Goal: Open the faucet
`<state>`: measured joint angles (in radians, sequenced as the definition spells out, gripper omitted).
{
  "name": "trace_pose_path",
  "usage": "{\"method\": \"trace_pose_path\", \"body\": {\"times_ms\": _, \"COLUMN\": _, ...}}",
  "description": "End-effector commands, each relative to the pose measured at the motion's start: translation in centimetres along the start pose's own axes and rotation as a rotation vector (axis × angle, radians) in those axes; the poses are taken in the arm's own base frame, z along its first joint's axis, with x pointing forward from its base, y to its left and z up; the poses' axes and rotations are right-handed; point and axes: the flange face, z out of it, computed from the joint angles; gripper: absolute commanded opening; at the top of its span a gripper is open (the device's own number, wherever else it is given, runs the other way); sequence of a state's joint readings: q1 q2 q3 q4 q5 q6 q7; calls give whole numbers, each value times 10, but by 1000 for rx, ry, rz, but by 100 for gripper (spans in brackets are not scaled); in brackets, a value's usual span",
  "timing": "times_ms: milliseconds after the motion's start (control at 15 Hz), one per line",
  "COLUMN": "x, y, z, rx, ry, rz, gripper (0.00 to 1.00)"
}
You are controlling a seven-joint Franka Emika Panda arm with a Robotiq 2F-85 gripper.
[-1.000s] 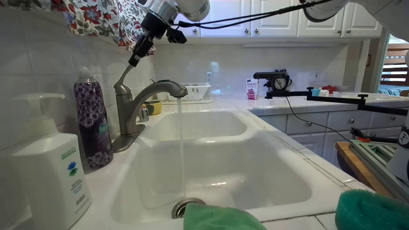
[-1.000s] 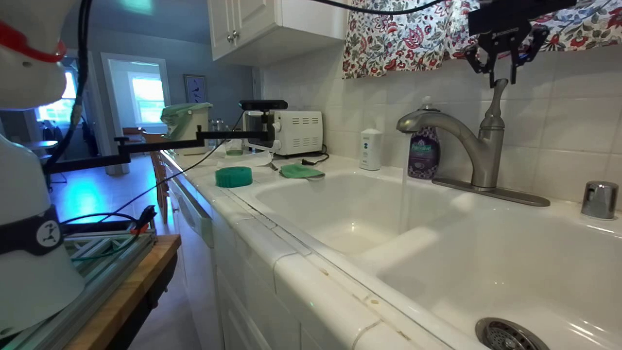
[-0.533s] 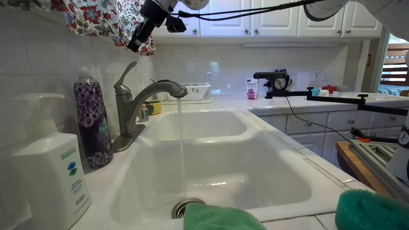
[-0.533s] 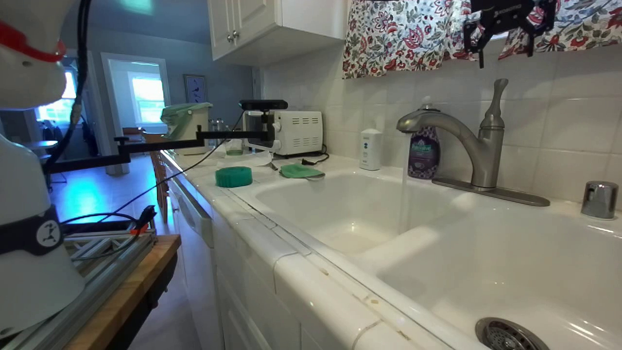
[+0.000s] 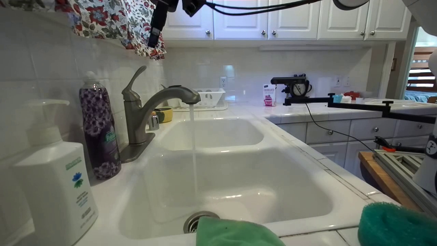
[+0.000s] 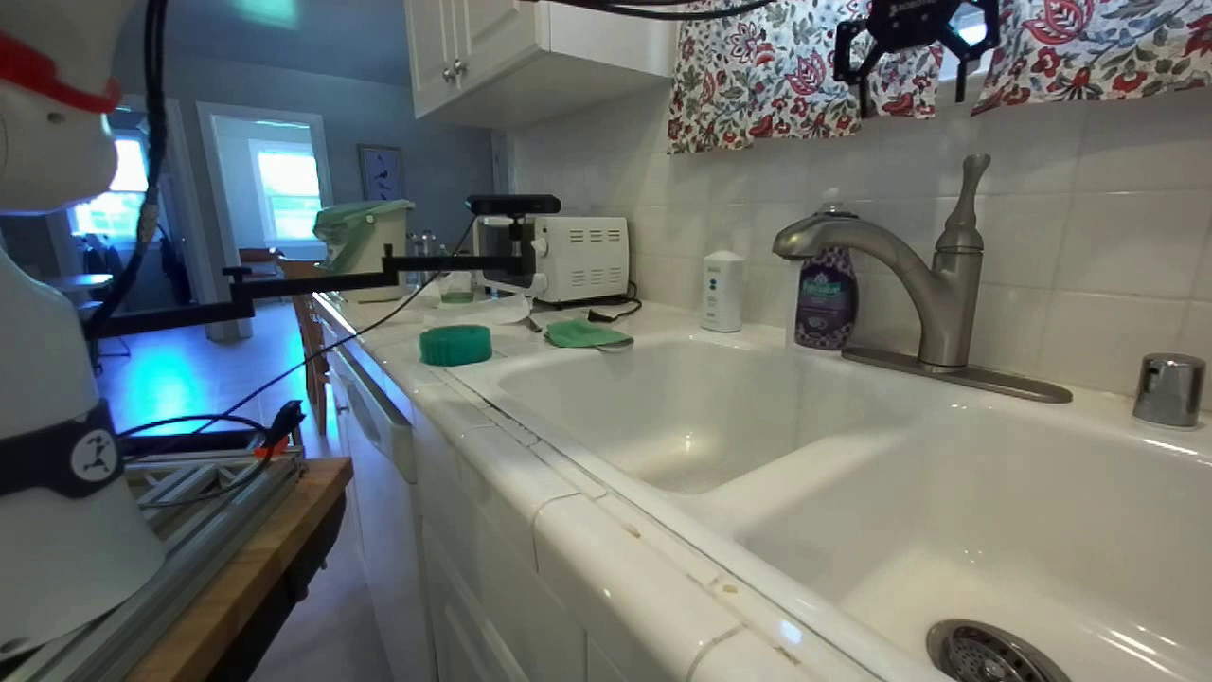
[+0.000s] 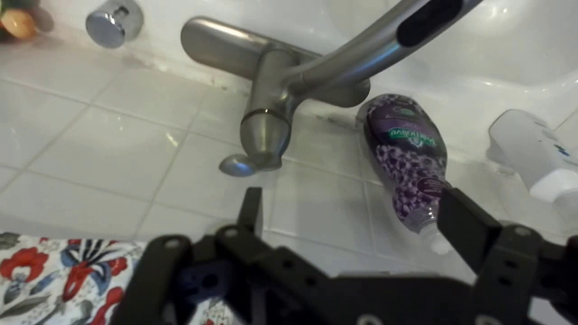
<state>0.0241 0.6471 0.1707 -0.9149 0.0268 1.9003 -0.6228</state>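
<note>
The faucet [image 5: 136, 119] is brushed grey metal, with its lever handle [image 6: 968, 199] tilted up. A thin stream of water [image 5: 193, 143] falls from the spout into the near basin; in an exterior view its lower part is hard to make out. My gripper [image 6: 912, 106] hangs above the faucet, apart from the lever, and stands open with nothing between its fingers. In the wrist view the gripper [image 7: 350, 192] is wide apart over the tiled wall, and the lever tip [image 7: 237, 166] lies just beyond the left fingertip.
A purple patterned bottle [image 7: 408, 149] stands beside the faucet, close to a white pump dispenser [image 5: 56, 184]. A floral curtain [image 6: 786, 66] hangs behind the gripper. On the sink's rim sits a chrome cap [image 6: 1169, 388]. A green cloth [image 5: 235, 234] and a green sponge [image 5: 396, 223] lie on the counter.
The gripper was closed around the lever tip; it has let go, opened wide, risen and shifted towards the purple bottle's side. The lever stays raised. The stream looks fainter at its lower end.
</note>
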Motion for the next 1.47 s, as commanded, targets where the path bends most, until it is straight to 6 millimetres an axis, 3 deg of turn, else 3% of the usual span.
{"method": "trace_pose_path", "body": {"times_ms": 0, "x": -3, "y": -19, "z": -19, "rx": -34, "ry": -168, "rz": 101, "gripper": 100}}
{"method": "trace_pose_path", "body": {"times_ms": 467, "x": -5, "y": -53, "z": -30, "rx": -56, "ry": -356, "rz": 237, "gripper": 100}}
{"method": "trace_pose_path", "body": {"times_ms": 1400, "x": -6, "y": -52, "z": -27, "rx": -21, "ry": -326, "rz": 197, "gripper": 100}}
